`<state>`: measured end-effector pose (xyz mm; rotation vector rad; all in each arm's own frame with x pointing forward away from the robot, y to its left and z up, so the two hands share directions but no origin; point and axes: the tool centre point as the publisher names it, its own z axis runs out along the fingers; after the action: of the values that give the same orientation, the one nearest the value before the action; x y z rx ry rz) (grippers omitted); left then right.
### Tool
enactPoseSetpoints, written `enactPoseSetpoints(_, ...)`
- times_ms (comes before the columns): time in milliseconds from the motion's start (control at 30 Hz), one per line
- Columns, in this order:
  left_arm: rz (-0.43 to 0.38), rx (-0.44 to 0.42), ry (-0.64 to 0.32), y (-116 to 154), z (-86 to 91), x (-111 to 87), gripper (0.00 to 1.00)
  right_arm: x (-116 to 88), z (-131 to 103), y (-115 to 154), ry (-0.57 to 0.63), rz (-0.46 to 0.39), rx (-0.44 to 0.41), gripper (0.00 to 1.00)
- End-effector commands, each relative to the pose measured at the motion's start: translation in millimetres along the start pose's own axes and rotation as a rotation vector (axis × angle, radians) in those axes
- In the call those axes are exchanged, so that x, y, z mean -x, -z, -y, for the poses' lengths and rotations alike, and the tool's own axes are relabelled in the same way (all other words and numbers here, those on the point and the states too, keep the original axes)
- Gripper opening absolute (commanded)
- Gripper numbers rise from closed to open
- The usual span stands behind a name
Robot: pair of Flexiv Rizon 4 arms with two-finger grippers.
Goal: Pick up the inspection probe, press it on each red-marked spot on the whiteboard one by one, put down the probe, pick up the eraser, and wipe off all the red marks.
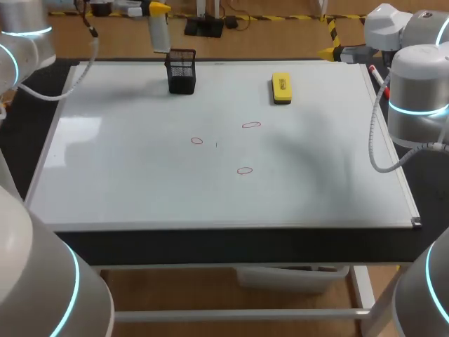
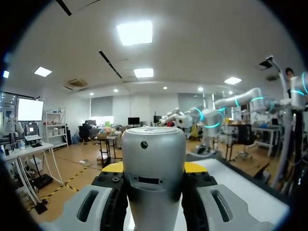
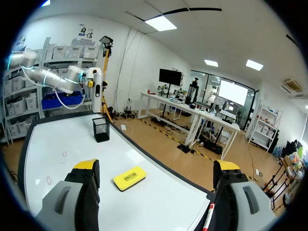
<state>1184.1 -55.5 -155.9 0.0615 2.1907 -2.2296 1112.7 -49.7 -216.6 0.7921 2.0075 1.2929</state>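
The pick-up looks done and the pressing step comes next, by my reading. The left pincer is closed on the inspection probe, a smooth silver cylinder held between its two fingers near the rounded upper end.

The probe's long axis stands upright. Its free end hangs below the pincer and points down at the tabletop, near the far rim of the whiteboard. A black mesh holder stands close below the pincer, just beside the probe's lower end. I cannot tell whether the two touch.

The three red marks are small rings drawn well apart from that pincer, out on the open middle of the board. The next move calls for carrying the probe over to one ring while keeping it vertical. It should then come straight down so the tip lands inside the outline rather than beside it. The rings are small, so I'd guess alignment matters more than force.

The right pincer hangs wide open with nothing between its fingers. The yellow eraser lies flat on the board ahead of it, in line with the gap between the fingers. Its long axis slants across that gap, and it touches neither finger.
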Motion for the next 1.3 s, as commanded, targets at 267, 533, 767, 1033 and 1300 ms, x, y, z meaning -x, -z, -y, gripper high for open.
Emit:
enactPoseSetpoints(267,0.15,0.02,-0.011,52,-8.8,-42.4,0.0,0,0,0,0.0,-0.001,-0.001,1.0)
enactPoseSetpoints(533,0.212,0.024,-0.001,86,-22.7,-58.3,0.0,0,0,0,0.0,-0.001,-0.001,1.0)
enactPoseSetpoints(767,0.266,0.037,0.016,109,-38.2,-69.5,0.0,0,0,0,0.0,-0.001,-0.001,1.0)
enactPoseSetpoints(1033,0.3,0.058,0.028,127,-52.5,-79.1,0.0,0,0,0,0.0,-0.001,-0.001,1.0)
enactPoseSetpoints(1300,0.335,0.066,0.029,139,-56.2,-84.2,0.0,0,0,0,0.0,-0.001,-0.001,1.0)
